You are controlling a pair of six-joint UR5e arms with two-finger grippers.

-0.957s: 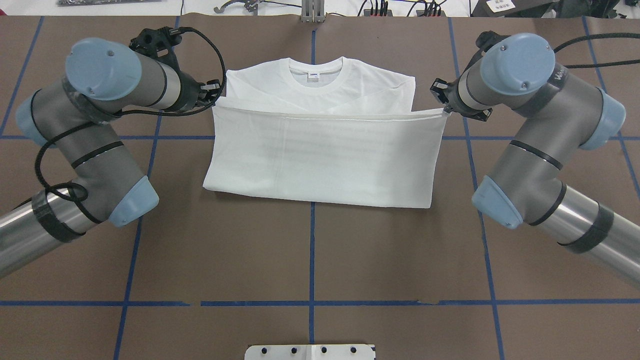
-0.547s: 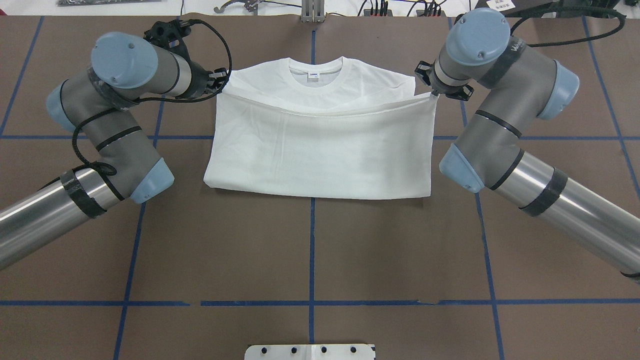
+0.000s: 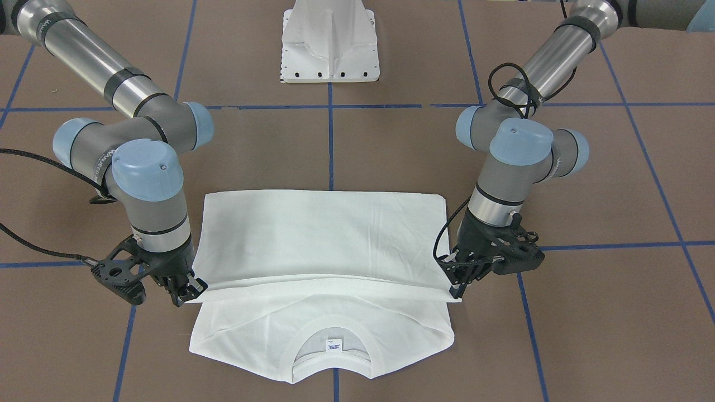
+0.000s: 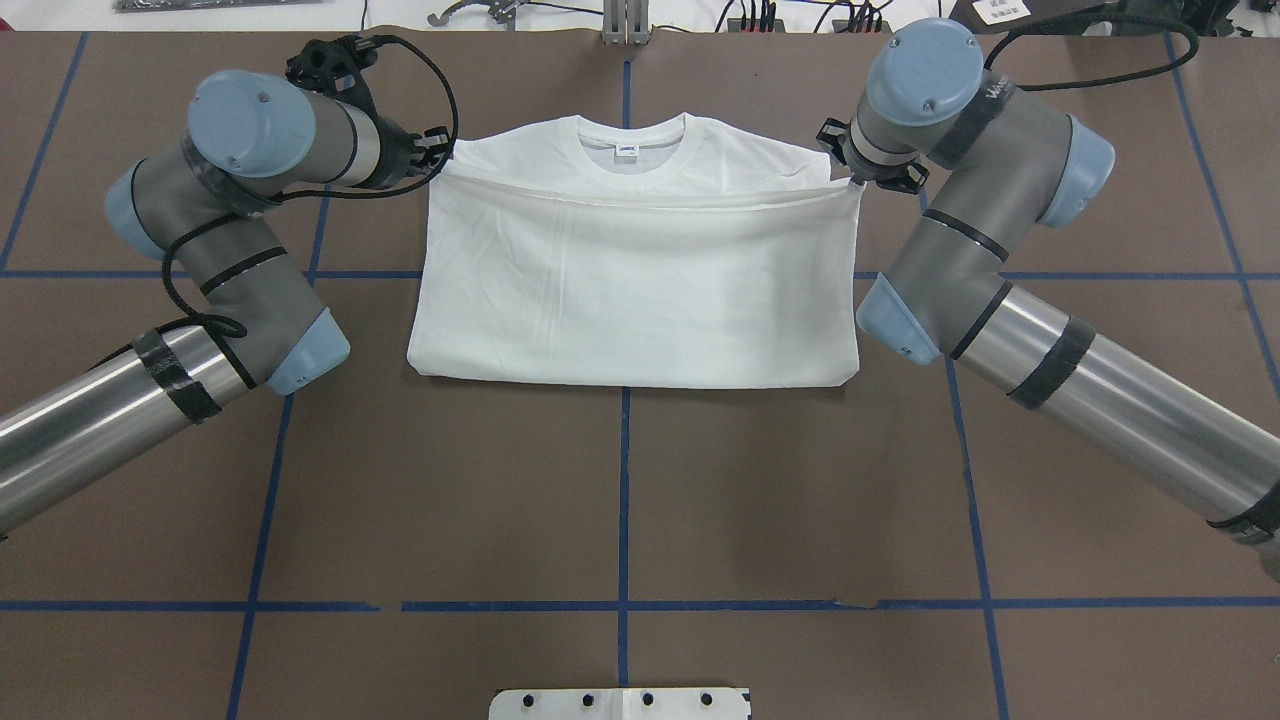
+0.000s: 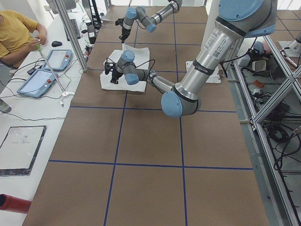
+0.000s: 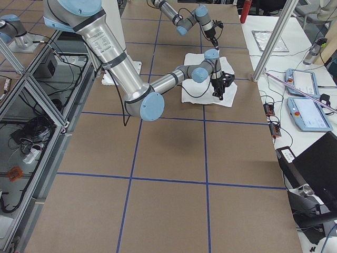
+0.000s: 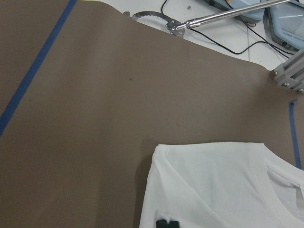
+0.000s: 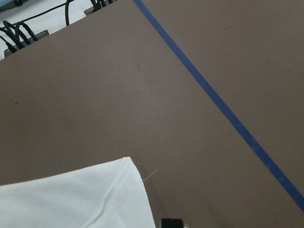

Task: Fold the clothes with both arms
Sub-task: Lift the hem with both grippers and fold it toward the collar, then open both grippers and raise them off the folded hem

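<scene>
Overhead exterior: left gripper (image 4: 437, 163) at ten o'clock and right gripper (image 4: 856, 180) at two o'clock of the T-shirt (image 4: 630, 290), jaws clamped on its hem corners.

I see bright, even light from overhead, with only soft, faint shadows on the table (image 4: 620, 500). The white shirt (image 4: 640, 290) nearly washes out; every view is sharp.

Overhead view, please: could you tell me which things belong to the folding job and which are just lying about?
Job: white T-shirt; left gripper and right gripper, each pinching a corner of its folded-over hem.
Lying about: white pedestal base; teach pendants; black cables.
</scene>
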